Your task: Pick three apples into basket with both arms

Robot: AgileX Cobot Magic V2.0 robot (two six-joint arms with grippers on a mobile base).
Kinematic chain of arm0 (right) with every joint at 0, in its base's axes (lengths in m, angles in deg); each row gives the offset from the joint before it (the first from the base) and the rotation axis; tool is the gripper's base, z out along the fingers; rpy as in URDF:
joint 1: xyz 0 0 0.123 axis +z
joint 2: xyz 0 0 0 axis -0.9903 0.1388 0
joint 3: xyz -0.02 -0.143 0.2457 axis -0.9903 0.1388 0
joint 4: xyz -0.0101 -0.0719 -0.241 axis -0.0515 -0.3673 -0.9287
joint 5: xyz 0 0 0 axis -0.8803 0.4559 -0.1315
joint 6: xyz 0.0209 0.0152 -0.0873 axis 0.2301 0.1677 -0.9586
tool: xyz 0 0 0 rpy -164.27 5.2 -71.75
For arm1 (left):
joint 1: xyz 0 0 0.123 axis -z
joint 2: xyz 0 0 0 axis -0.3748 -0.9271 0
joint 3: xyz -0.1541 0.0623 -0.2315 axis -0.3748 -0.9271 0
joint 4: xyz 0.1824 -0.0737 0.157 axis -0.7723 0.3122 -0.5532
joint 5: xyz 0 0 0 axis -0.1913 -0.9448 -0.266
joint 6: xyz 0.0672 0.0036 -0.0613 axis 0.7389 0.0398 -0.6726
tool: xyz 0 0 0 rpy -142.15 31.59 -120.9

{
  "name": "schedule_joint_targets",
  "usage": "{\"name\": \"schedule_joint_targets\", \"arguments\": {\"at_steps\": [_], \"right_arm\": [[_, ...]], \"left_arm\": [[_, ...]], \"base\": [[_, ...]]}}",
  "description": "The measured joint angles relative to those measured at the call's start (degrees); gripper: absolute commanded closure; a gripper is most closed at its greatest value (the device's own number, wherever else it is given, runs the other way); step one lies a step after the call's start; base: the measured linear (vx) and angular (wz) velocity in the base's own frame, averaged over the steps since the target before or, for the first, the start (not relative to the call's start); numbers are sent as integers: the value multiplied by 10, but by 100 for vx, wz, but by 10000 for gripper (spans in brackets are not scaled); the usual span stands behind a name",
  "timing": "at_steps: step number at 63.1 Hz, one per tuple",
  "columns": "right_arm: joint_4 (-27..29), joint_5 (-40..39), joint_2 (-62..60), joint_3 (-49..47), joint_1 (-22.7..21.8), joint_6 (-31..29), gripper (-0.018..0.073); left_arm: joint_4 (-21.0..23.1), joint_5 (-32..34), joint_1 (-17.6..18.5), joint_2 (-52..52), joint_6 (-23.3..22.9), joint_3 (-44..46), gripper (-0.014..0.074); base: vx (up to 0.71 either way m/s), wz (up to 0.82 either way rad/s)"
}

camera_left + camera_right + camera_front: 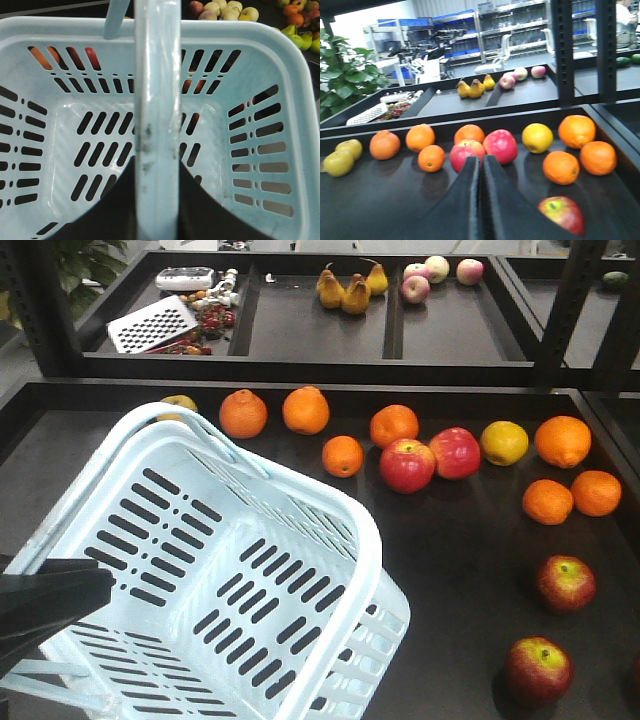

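Observation:
The pale blue basket (330, 490) hangs tilted over the left of the shelf and holds nothing. My left gripper (95, 590) is shut on its handle (156, 100), which runs straight between the black fingers (115, 200) in the left wrist view. Three dark red apples (565, 582) (538, 670) lie at the front right. The right wrist view shows one such apple (562, 214) just right of my right gripper (481, 162). That gripper is shut with nothing in it and points at two brighter red apples (500, 145). The right gripper is out of the front view.
Oranges (243, 412) and a lemon (504, 442) are scattered across the black shelf around the bright red apples (407, 465). The upper shelf holds pears (345, 288), small pink apples (416, 287) and a grater (152, 325). A black post (563, 50) rises at the right.

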Motion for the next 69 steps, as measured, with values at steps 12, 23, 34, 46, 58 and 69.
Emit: {"name": "schedule_joint_targets", "arguments": {"at_steps": [12,23,34,46,58,69], "right_arm": [[0,0,0,0,0,0,564],[0,0,0,0,0,0,564],[0,0,0,0,0,0,564],[0,0,0,0,0,0,564],[0,0,0,0,0,0,564],[0,0,0,0,0,0,564]], "left_arm": [[0,0,0,0,0,0,603],[0,0,0,0,0,0,603],[0,0,0,0,0,0,603],[0,0,0,0,0,0,603],[0,0,0,0,0,0,603],[0,0,0,0,0,0,603]], "base": [[5,-16],[4,-8],[4,-5],[4,-7],[3,-6],[1,-2]]}}
